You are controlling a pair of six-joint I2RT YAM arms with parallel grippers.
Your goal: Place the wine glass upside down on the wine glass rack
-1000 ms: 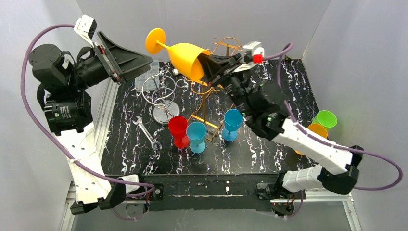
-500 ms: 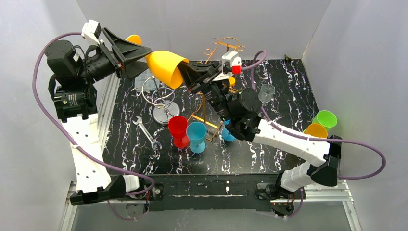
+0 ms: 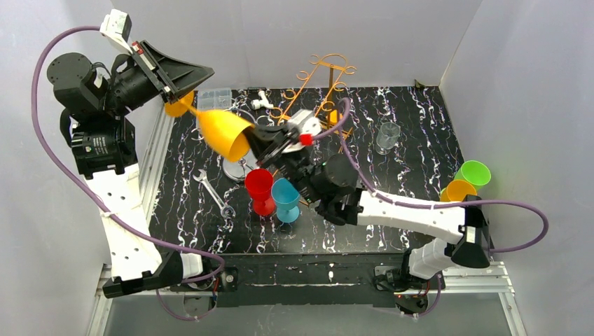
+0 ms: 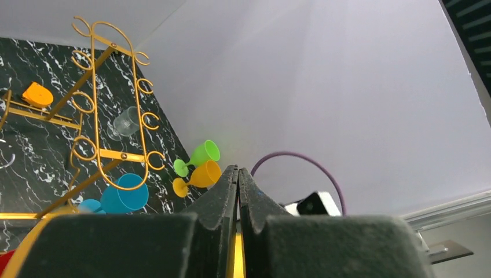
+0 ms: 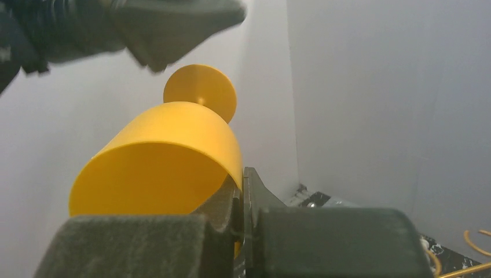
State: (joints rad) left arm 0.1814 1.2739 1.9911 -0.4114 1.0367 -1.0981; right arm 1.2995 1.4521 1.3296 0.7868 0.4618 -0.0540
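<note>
Moved: glass (image 3: 223, 133) and right arm, now lower and further left than half a second ago.
Glass: yellow, airborne, tilted, off the rack (image 4: 95, 110).
Right gripper (image 5: 242, 174): pinching the rim.
Left gripper (image 4: 238, 174): fingers pressed together beside the foot (image 3: 176, 106); contact unclear.
Hidden: stem, behind the bowl in the right wrist view.
</note>
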